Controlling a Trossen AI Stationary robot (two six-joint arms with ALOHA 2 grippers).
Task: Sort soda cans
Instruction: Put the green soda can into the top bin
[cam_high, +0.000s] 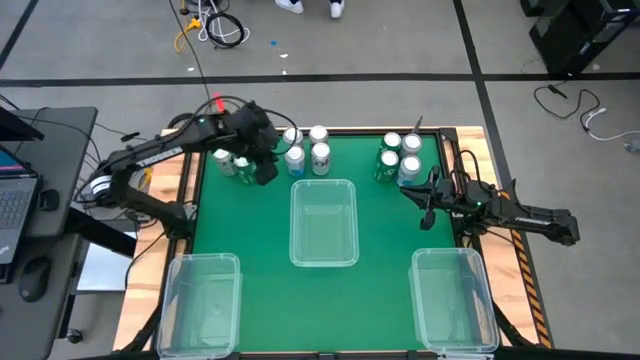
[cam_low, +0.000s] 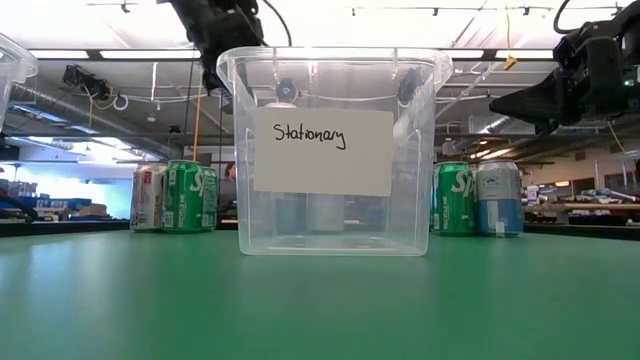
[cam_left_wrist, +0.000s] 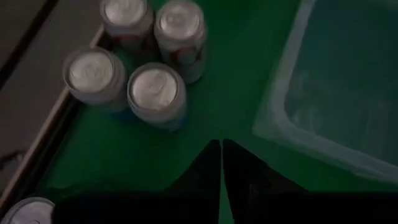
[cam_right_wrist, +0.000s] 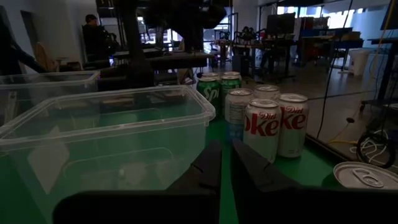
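I have the left gripper hovering above the green tabletop near its far left corner, fingers pressed together and holding nothing, just beside the left cluster of soda cans. A second group of cans stands toward the far right corner; none is in a bin yet. In the left wrist view four silver tops sit close together ahead of my fingertips. To do this step well I judge I should open the fingers first, pick the can at the cluster's outer edge, and come straight down so neighbours are not knocked over (they stand very tight). The right gripper waits closed and empty near the table's right edge. The clear centre bin sits just beside my approach path, with two more bins, one at the near left corner and one at the near right; its rim is what I could clip when carrying a can across.
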